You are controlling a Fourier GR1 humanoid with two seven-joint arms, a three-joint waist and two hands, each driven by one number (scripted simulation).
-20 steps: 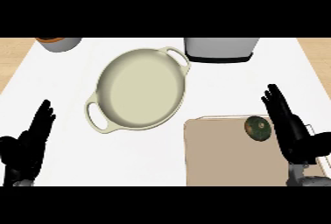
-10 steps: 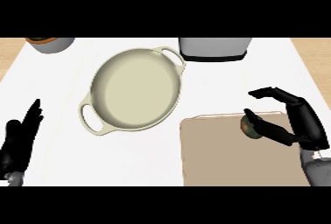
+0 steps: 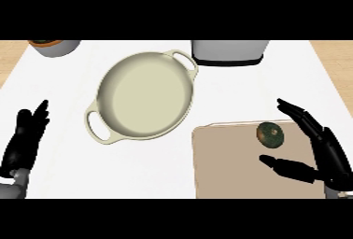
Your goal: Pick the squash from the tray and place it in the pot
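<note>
The squash (image 3: 270, 135) lies on the tray (image 3: 228, 168). The right hand (image 3: 329, 156) is spread wide just right of the squash, not touching it. The squash should be centred within that span before the hand is closed.

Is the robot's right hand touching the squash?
Apart. In the head view, bare tray shows between the squash and the open right hand beside it.

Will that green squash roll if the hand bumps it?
Probably, yes: the squash looks round and sits on a flat tray, so a nudge could roll it. It looks small beside the right hand, so likely light.
</note>
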